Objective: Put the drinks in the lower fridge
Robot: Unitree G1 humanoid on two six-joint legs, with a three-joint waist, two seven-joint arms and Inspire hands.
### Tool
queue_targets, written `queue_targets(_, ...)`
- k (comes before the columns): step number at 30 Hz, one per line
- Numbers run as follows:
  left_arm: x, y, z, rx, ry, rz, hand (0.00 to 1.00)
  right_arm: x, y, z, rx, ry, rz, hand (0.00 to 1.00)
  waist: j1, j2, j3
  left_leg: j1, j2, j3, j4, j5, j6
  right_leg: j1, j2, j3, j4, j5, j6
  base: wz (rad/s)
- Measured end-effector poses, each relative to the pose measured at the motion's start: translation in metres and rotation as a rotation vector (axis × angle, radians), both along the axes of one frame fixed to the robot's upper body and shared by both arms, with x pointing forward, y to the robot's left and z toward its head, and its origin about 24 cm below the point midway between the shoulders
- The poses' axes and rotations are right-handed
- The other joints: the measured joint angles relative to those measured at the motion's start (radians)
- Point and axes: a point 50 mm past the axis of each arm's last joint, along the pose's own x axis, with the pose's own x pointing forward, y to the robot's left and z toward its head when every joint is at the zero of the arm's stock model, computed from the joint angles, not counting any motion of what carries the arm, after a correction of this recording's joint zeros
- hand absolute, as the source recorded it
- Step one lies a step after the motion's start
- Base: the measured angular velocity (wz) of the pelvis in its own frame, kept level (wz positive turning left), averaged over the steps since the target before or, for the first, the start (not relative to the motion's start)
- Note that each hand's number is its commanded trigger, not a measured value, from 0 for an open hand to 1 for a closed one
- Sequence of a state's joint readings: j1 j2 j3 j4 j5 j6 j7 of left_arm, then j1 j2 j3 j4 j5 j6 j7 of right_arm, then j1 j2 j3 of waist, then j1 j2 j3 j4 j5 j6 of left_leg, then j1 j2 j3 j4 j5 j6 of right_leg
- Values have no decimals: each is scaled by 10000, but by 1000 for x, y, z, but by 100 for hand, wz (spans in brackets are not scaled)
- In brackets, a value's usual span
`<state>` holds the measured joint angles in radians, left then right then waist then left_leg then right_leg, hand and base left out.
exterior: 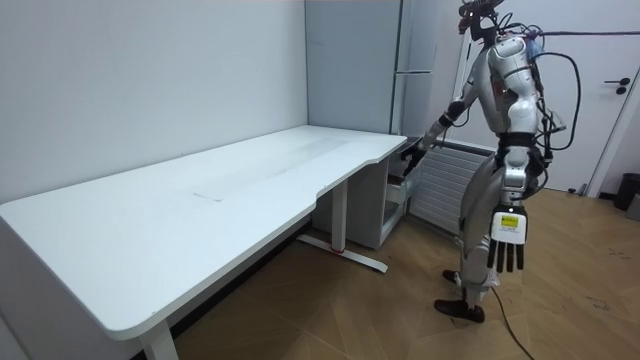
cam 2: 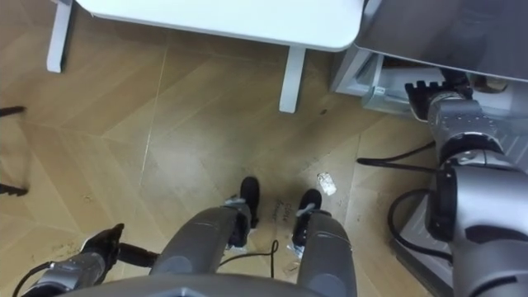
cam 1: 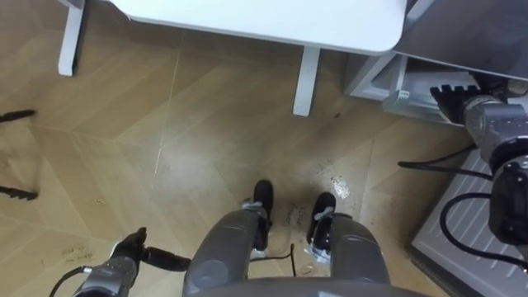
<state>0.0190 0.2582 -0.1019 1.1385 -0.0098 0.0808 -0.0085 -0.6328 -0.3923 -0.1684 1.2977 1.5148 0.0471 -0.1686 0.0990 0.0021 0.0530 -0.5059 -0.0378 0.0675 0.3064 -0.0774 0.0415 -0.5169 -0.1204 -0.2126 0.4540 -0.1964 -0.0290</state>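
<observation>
The long white worktop took up the left and middle of the room view, and its near edge ran along the top of the eye views. I stood on the wooden floor just off its end, which put me close to the cold storage. The tall fridge stood in the upper middle of the room view, behind the worktop's far end. The lower fridge sat at its foot, in the upper right of the eye views. Its pale frame looked open towards me, though that was my judgement and not something I saw plainly.

My right robot hand was stretched out to the upper edge of the lower fridge, most likely to open or steady it. Whether it gripped the edge or only lay against it I could not tell. My left robot hand hung at my side in the lower right of the room view, spread straight and holding nothing, free for carrying. Where the drinks were I could not tell, and I judged that fetching them was the step ahead.
</observation>
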Motion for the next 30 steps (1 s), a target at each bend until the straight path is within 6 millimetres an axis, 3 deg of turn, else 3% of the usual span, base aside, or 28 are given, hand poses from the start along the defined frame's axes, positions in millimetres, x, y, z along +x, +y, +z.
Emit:
queue_targets(9, 5, 0, 1, 4, -155, -30, 0, -21, 0, -23, -326, 941, 835, 0, -125, 19, -19, 881, 99, 136, -84, -5, -3, 1148, 127, -164, -587, 37, 24, 4)
queue_targets(14, 10, 0, 3, -175, -504, 11, 0, -52, -6, -46, -639, 1263, 1262, 0, -181, -56, -220, 1744, 139, 162, -468, -6, -3, 2133, 224, -328, -1122, 123, 66, 6)
queue_targets(17, 8, 1, 3, -226, -466, 30, 0, -66, -8, -55, -765, 1436, 1432, 0, -338, -71, -290, 2169, 161, 148, -584, -12, -2, 2764, 353, -374, -1596, 238, 121, 9)
queue_targets(19, 0, 2, 2, -211, -294, 86, 0, -78, -10, -62, -1072, 1606, 1857, 0, -487, -168, -436, 2596, 145, 158, -849, -15, 2, 3183, 445, -386, -1825, 263, 151, 3)
queue_targets(20, -4, 2, 1, -215, -217, 122, 0, -81, -10, -63, -1211, 1632, 2037, 0, -608, -220, -467, 2793, 110, 156, -858, -39, 8, 3408, 483, -379, -1920, 290, 157, 0)
queue_targets(24, -12, 3, 0, -214, -97, 179, 0, -99, -14, -71, -1509, 1642, 2302, 0, -691, -260, -526, 3395, 182, 149, -924, -232, -17, 4040, 607, -340, -2245, 342, 167, -6)
queue_targets(26, -23, 6, -1, -220, -19, 540, 0, -121, -17, -81, -1716, 2100, 2456, 0, -697, -252, -588, 3865, 237, 143, -1023, -318, -49, 4610, 676, -344, -2553, 366, 189, -4)
queue_targets(30, -38, 8, -2, -183, 167, 974, 0, -158, -16, -97, -1801, 2926, 2592, 0, -740, -237, -600, 4277, 250, 193, -1057, -432, -107, 5116, 743, -341, -2807, 364, 191, -1)
